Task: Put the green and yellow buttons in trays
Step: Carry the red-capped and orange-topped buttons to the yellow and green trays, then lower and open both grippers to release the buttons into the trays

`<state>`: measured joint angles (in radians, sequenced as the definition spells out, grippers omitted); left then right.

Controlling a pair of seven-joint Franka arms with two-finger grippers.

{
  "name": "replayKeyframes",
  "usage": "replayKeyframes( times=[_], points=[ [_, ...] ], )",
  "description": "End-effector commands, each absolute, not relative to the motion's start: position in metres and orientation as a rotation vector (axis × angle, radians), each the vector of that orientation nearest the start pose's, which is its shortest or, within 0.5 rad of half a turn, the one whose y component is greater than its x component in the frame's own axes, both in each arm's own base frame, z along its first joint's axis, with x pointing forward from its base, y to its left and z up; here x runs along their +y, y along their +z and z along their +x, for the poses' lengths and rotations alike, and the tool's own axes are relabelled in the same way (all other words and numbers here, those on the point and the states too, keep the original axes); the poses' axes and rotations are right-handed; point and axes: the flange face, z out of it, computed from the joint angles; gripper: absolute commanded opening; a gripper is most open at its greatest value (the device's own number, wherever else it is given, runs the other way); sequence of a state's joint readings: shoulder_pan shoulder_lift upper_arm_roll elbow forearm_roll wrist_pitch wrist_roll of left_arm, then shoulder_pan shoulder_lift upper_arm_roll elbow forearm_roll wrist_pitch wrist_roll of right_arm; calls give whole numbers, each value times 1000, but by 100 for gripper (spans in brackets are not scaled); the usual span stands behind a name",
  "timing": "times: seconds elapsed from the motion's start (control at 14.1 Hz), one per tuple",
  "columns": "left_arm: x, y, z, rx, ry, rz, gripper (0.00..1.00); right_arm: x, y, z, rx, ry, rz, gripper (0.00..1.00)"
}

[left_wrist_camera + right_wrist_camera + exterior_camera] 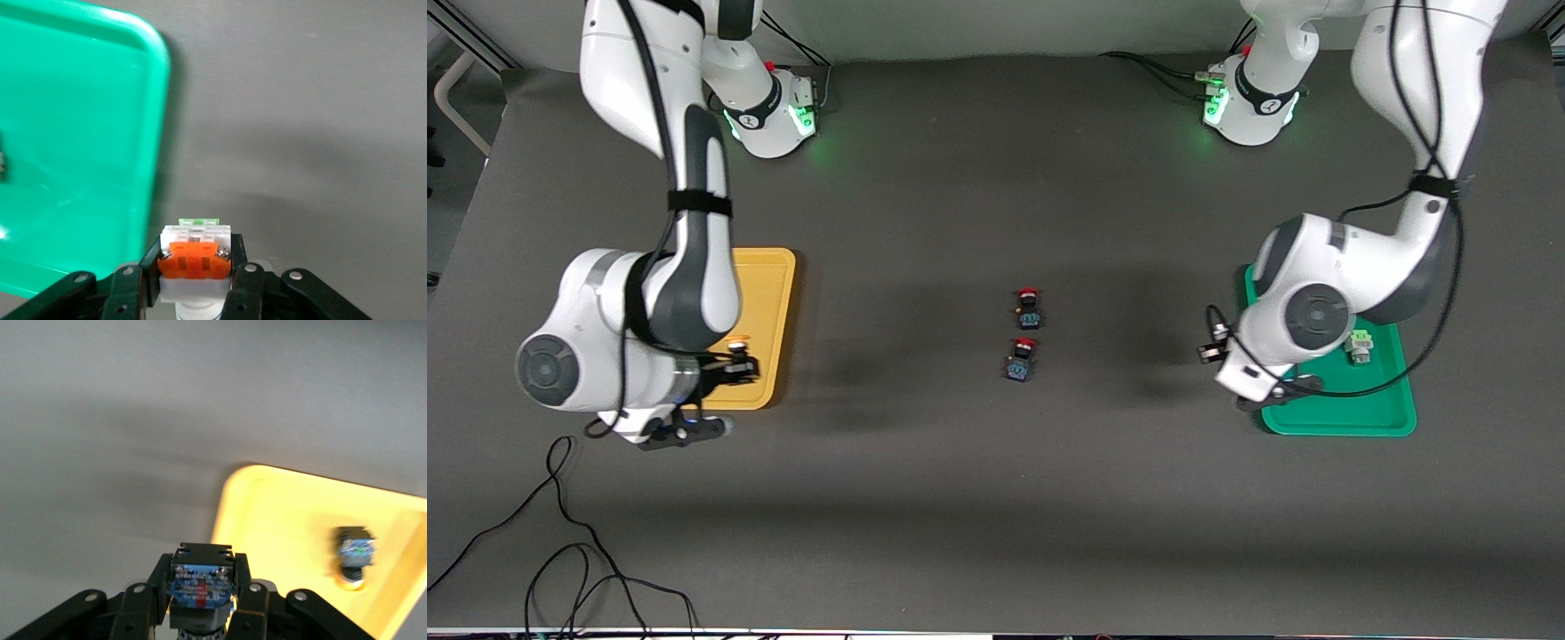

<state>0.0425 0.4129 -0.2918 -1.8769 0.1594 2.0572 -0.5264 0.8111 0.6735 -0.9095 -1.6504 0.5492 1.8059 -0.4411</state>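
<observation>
My left gripper (195,257) is shut on a green button (197,233) with a white body, an orange block and a light-green end. In the front view it (1263,397) hangs over the table at the green tray's (1343,418) left edge. The tray's rim also shows in the left wrist view (157,80). Another green button (1359,345) lies in that tray. My right gripper (202,572) is shut on a black-blue bodied button (200,588); its cap is hidden. In the front view it (685,432) hangs at the yellow tray's (769,302) near edge. A dark button (353,553) lies in the yellow tray (267,513).
Two red-capped dark buttons (1029,308) (1021,358) stand mid-table, one nearer the front camera than the other. Loose black cables (560,551) lie on the table near the front camera at the right arm's end.
</observation>
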Motion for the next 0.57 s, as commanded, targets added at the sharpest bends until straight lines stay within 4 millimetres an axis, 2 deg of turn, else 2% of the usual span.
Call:
replayKeyframes(
  times=[0.0, 0.07, 0.21, 0.35, 0.42, 0.49],
  points=[
    [-73, 277, 583, -145, 312, -3044, 0, 22, 267, 604, -362, 290, -3061, 31],
    [-50, 270, 578, -93, 293, -3064, 0, 13, 255, 596, -348, 271, -3064, 31],
    [-21, 248, 560, -16, 229, -3097, 0, 0, 233, 585, -357, 246, -3056, 31],
    [-14, 231, 544, 10, 184, -3112, 0, -3, 219, 578, -335, 243, -3040, 32],
    [-13, 225, 538, 9, 182, -3114, 0, -2, 217, 578, -323, 250, -3041, 59],
    [-13, 218, 531, 12, 164, -3121, 0, -1, 217, 578, -310, 256, -3041, 98]
  ],
)
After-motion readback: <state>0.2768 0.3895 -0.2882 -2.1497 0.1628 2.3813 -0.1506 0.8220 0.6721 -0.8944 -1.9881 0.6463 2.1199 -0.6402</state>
